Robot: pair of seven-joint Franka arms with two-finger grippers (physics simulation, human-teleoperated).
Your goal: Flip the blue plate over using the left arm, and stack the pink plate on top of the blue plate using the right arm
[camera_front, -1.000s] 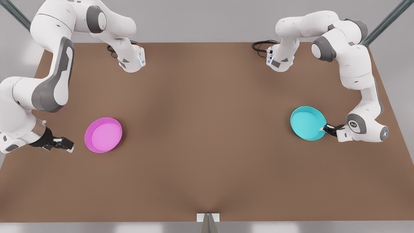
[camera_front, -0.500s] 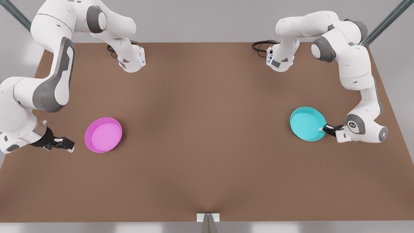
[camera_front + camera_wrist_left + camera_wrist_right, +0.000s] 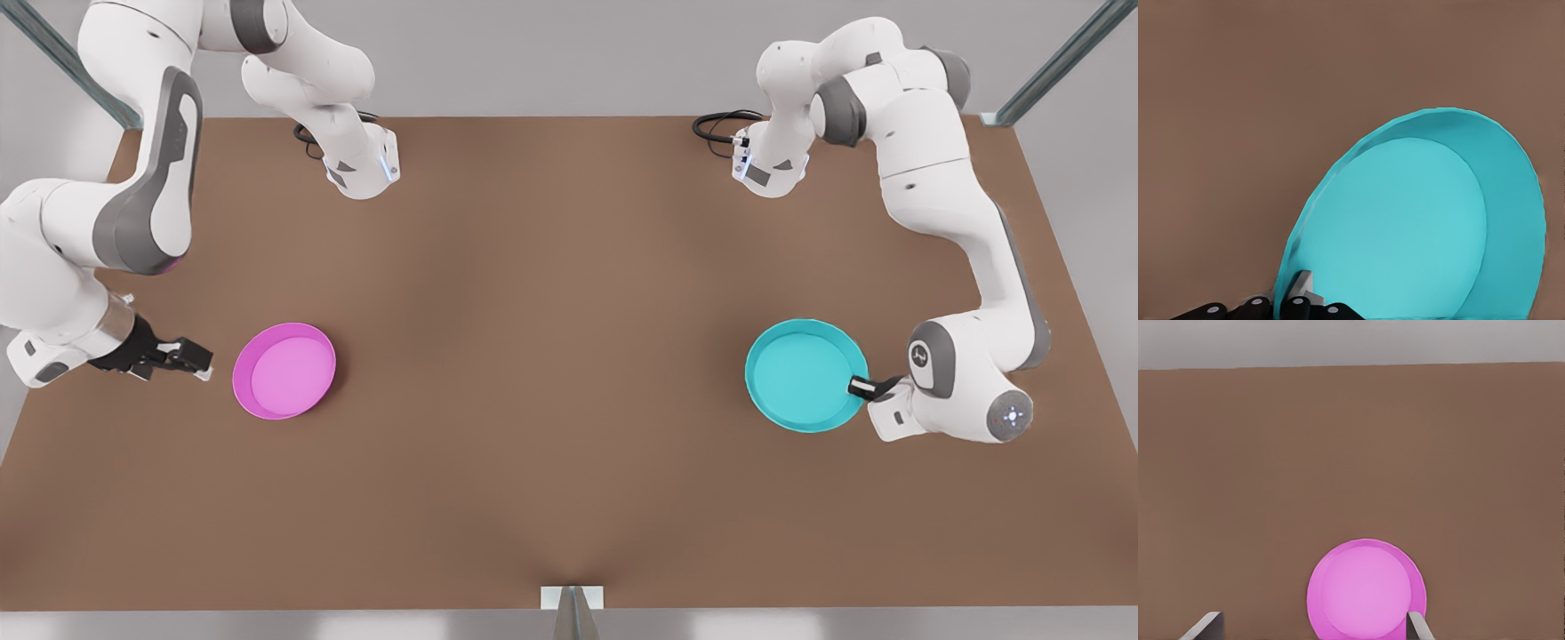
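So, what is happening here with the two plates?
The left hand is shut on the rim of the blue plate and holds it off the table, hollow side up, not yet flipped. The right hand is open beside the pink plate, which lies flat and untouched.

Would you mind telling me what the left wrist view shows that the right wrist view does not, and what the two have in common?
Left wrist view alone: the blue plate, hollow side facing the camera, its rim pinched by the left gripper. Right wrist view alone: the pink plate lying rim-up on the table, the right gripper open and short of it, plus a grey background beyond the table's far edge. Both share the brown table.
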